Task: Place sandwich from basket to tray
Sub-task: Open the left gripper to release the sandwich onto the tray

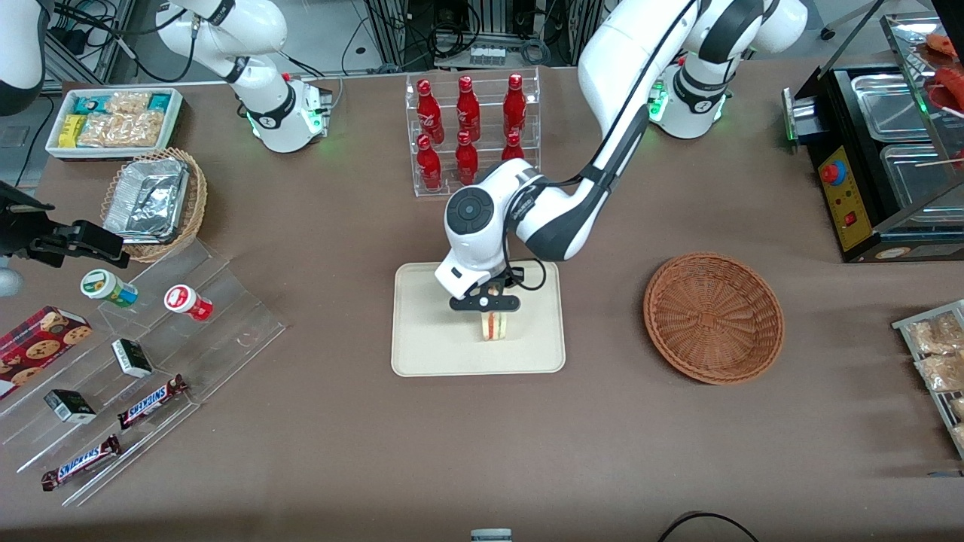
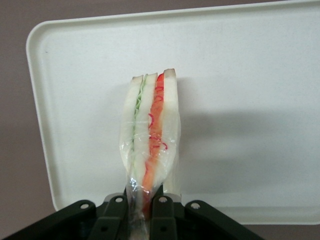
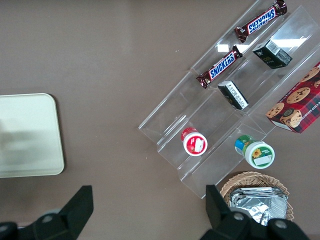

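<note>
White sandwich (image 2: pixel 150 135) with red, orange, green layers; cream tray (image 2: pixel 250 75); reddish-brown woven basket (image 1: pixel 713 317)

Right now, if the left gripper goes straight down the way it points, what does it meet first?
Probably the tray: the gripper, shut on the sandwich, hangs over it, so the sandwich would touch first. How high it hangs is unclear.

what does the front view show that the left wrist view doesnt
Of the two, only the front view shows the empty basket, the cola bottle rack and the snack display.

Only the left wrist view clearly shows the sandwich's green, red and orange filling layers and its clear wrap pinched between the fingers.

Both show the gripper holding the sandwich over the tray.
</note>
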Tool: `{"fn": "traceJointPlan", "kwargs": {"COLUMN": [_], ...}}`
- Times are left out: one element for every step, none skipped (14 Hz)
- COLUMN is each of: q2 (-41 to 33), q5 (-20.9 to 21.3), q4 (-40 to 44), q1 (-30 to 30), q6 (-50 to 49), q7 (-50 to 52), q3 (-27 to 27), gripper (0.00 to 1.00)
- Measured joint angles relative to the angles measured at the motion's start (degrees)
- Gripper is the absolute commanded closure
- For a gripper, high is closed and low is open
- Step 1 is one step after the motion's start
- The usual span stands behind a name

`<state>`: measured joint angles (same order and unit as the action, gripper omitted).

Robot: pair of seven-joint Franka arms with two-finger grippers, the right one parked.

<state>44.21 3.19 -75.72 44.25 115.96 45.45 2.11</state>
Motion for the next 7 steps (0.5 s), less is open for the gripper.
{"fn": "traceJointPlan", "kwargs": {"q2": [0.6,1.0,1.3,1.5,1.7,1.8,2.0], "q5": [0.0,0.0,0.0,0.0,0.0,0.0,0.0], "q4": [0.3,0.5,0.7,0.8,0.9,0.9,0.9], "q1": [0.1,0.2,0.4,0.5,0.6,0.6,0.8], "q6": [0.4,0.5,0.5,0.5,0.5,0.6,0.9], "q7": [0.0,0.0,0.0,0.2,0.7,1.4,2.1], "q3": [0.0,0.0,0.0,0.0,0.0,0.0,0.0], "gripper": [1.0,1.0,1.0,1.0,1.0,1.0,1.0]}}
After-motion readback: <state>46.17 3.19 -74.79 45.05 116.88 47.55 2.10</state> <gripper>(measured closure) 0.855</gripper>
